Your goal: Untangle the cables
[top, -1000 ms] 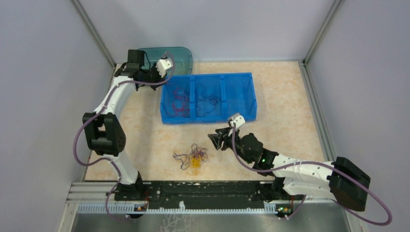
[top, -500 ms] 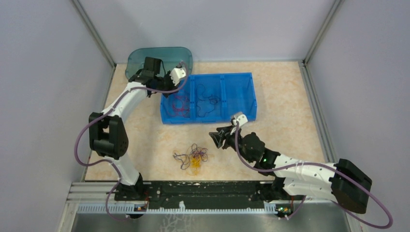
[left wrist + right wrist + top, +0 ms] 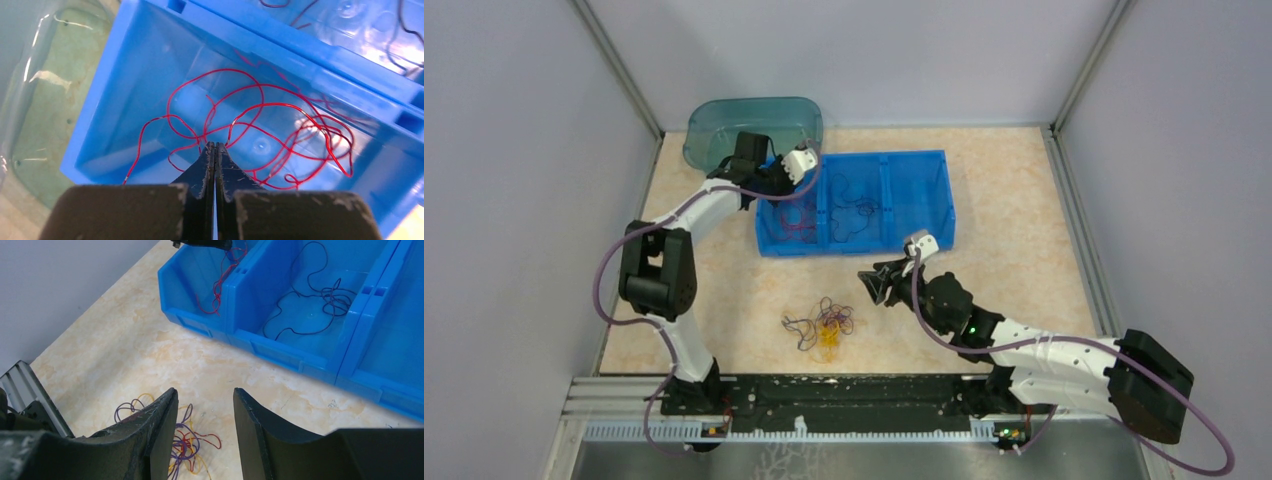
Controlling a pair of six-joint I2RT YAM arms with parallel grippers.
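A cable clump (image 3: 822, 328) is seen on the table (image 3: 1024, 250) by the right gripper (image 3: 204, 392), held half-open and empty. Beyond, the left gripper (image 3: 215, 145), clamped shut, has been swung from the tub (image 3: 714, 125) over the bin's (image 3: 125, 75) red cables (image 3: 260, 100).

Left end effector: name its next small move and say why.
Probably open the left end effector and reach down for a red cable. Its jaws are shut, apparently empty, above a red cable whose loops lie inside the left compartment of the blue bin. The strand already lies there.
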